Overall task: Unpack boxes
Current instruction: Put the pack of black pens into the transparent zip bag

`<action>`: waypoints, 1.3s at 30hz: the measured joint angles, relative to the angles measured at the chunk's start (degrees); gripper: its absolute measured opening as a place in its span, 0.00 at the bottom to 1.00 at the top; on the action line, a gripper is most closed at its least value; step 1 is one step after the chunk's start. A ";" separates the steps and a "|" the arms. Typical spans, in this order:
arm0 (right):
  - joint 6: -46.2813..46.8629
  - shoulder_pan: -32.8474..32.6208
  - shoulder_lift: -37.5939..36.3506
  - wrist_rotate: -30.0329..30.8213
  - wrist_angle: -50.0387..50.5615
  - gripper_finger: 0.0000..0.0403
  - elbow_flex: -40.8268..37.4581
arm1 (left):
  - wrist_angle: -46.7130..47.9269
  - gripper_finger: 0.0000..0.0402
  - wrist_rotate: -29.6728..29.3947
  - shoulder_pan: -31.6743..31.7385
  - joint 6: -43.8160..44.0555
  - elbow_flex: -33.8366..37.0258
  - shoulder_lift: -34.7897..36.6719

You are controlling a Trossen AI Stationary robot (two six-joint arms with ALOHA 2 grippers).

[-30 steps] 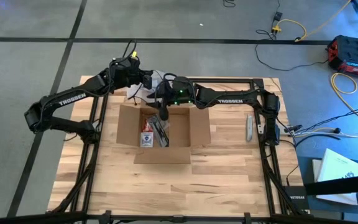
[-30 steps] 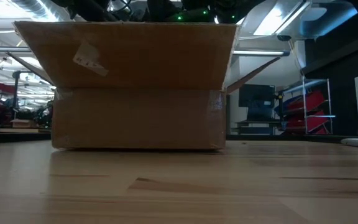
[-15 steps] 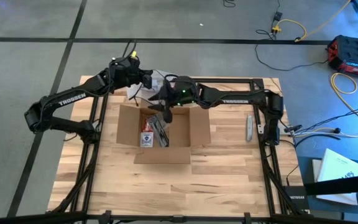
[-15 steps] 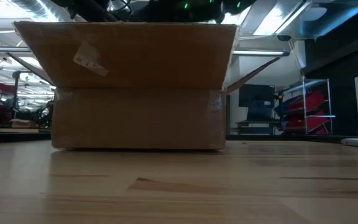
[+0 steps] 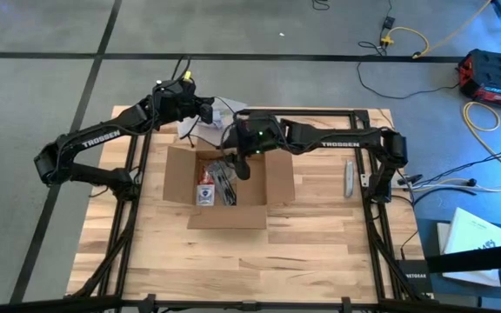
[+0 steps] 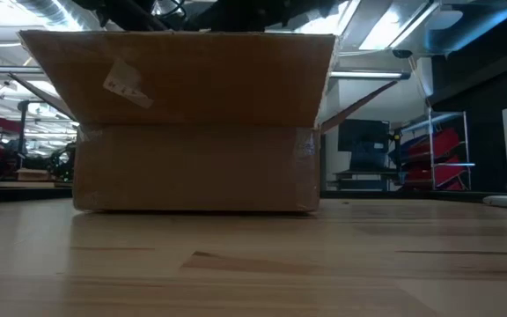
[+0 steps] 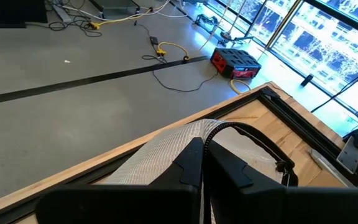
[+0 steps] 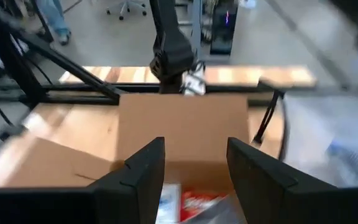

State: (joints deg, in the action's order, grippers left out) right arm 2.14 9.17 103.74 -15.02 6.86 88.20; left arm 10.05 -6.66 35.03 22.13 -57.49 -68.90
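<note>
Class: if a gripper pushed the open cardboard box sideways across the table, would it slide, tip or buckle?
The cardboard box would probably slide: it sits low and wide on the smooth wooden table. Tipping seems unlikely. Its spread flaps would likely bend first, being thin single sheets.

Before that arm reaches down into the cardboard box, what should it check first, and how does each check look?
1. Box flaps open: ok.
2. Right gripper over the box opening: ok.
3. Right gripper's fingers apart and empty: ok.
4. Things left inside, a red-and-white packet and a dark item: ok.
5. Left gripper out of the way, shut on a black cable behind the box: ok.
6. Exactly how the dark item lies: cannot tell.
</note>
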 joint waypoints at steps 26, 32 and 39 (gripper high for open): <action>10.10 -8.54 0.24 6.84 22.00 0.39 0.04 | 0.04 0.00 0.02 -0.02 0.52 0.00 0.00; 11.77 -8.75 2.78 7.00 13.33 0.45 0.04 | 0.08 0.00 0.04 -0.17 1.28 0.00 0.00; 16.76 -7.99 5.35 11.98 14.83 0.71 0.02 | 0.04 0.00 0.04 -0.11 2.64 0.00 0.00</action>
State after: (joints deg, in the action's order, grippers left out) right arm 18.90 1.18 109.09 -3.04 21.69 88.23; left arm 10.09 -6.61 34.92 24.77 -57.49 -68.90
